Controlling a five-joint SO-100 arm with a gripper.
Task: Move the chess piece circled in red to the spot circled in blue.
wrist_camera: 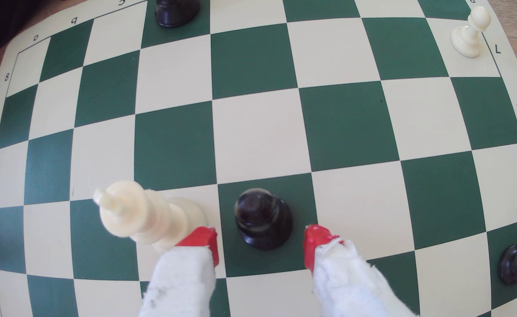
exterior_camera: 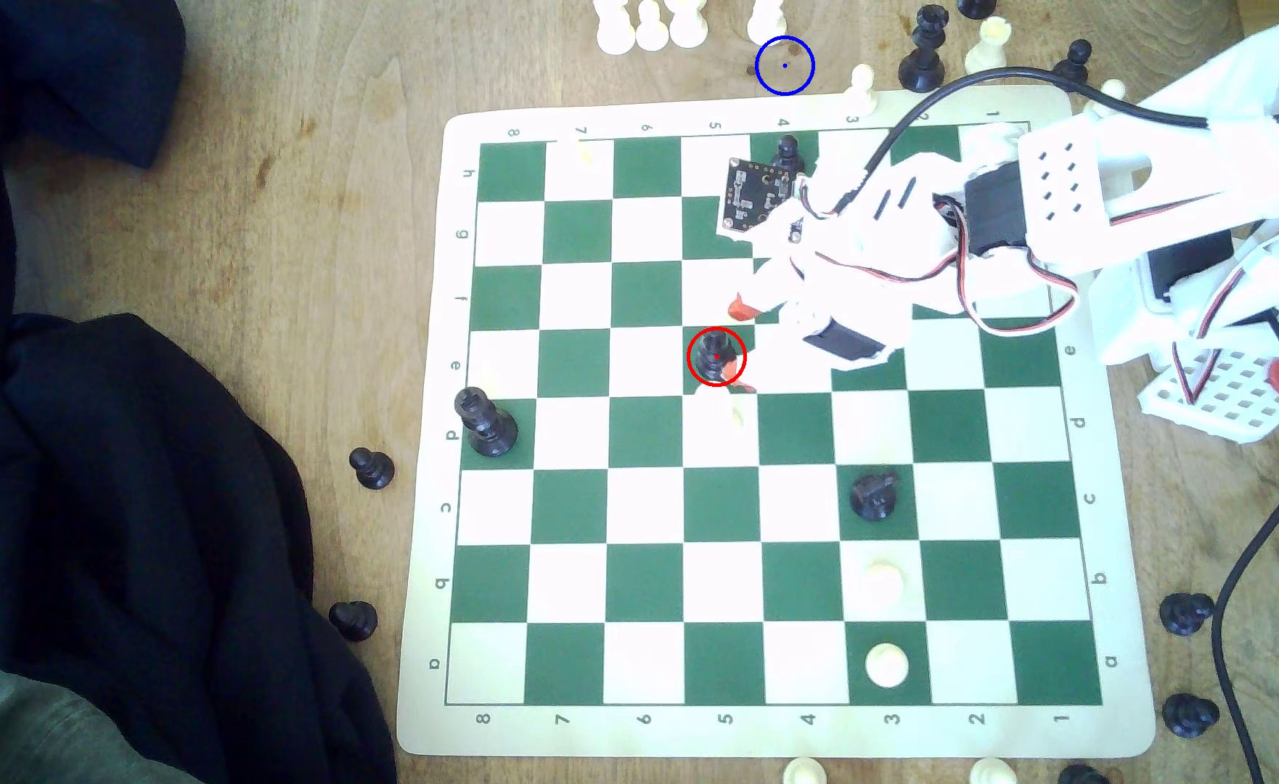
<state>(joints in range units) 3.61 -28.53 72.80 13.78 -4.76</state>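
The chess piece circled in red (exterior_camera: 716, 356) is a small black pawn standing upright on a green square near the middle of the chessboard (exterior_camera: 1111, 528). In the wrist view this pawn (wrist_camera: 262, 218) sits between my two red-tipped fingers (wrist_camera: 204, 242), with a gap showing on each side. My gripper (exterior_camera: 738, 345) (wrist_camera: 260, 243) is open around it and low over the board. The spot circled in blue (exterior_camera: 785, 65) is bare brown wood with a dark knot, beyond the board's far edge in the exterior view.
A white king (wrist_camera: 141, 213) (exterior_camera: 734, 411) stands right beside one finger. On the board are a tall black piece (exterior_camera: 486, 422), a black knight (exterior_camera: 875, 494), a black pawn (exterior_camera: 787, 151) and white pawns (exterior_camera: 885, 663). White pieces (exterior_camera: 651, 26) stand near the blue ring. Dark cloth (exterior_camera: 131, 490) covers the exterior view's left.
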